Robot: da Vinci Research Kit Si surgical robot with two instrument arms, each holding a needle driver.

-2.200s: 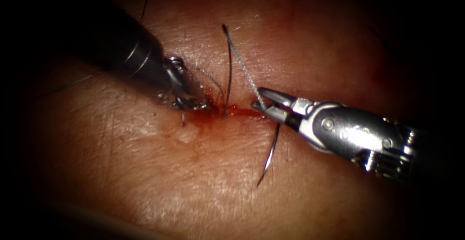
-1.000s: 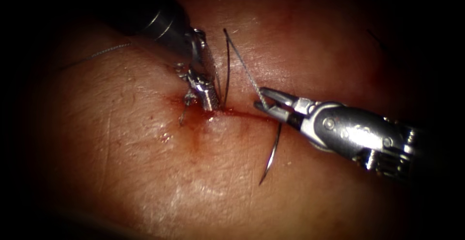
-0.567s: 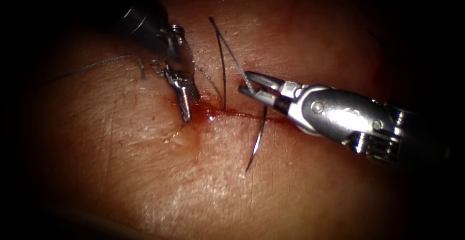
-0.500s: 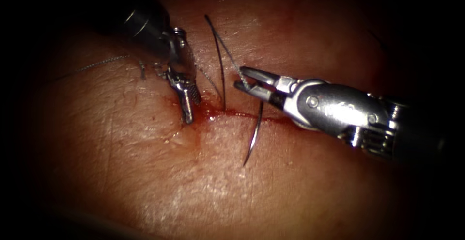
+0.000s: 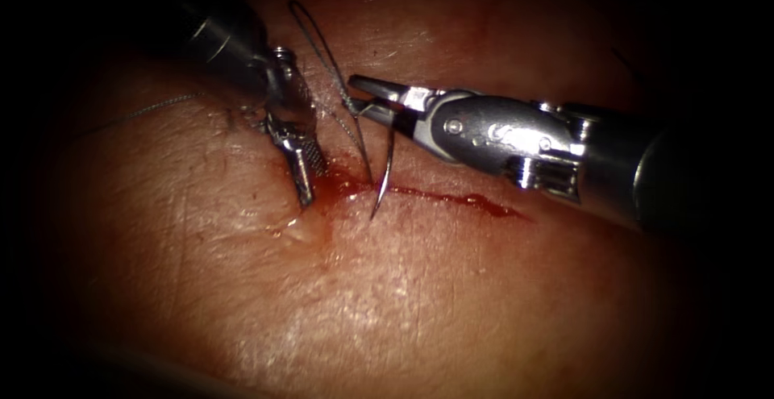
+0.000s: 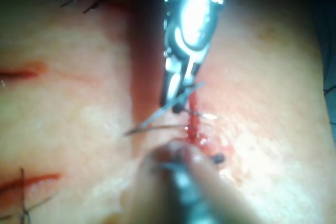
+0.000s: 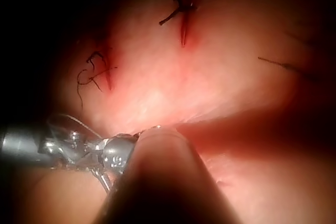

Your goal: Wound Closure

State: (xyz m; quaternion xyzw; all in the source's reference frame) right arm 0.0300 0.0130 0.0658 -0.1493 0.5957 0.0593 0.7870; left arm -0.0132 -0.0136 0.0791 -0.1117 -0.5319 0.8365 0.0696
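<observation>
A: Start nearest us. What lies there?

B: Bare tissue [image 5: 387, 302]. Just beyond it the cut [image 5: 451, 199] runs left to right, with red fluid [image 5: 343, 185] pooled at its left end.

A: And the needle?

B: The needle [image 5: 385, 169] hangs above the cut, its point down at the cut's line near the fluid. I cannot tell whether the point is in the tissue.

A: Who holds it?

B: The right tool [image 5: 372, 101], coming in from the right, has its jaws closed on the needle at the upper end of its curve. The left wrist view shows the same tool [image 6: 176, 95] clamped on the needle [image 6: 157, 119].

A: The left tool?

B: The left tool [image 5: 302, 177] stands left of the needle, tips down at the left end of the cut. Its jaws stand parted, and I see nothing between them.

A: Farther back?

B: The thread [image 5: 318, 40] arcs up in a loop on the far side, between the two tools, and another strand trails off to the left.
</observation>
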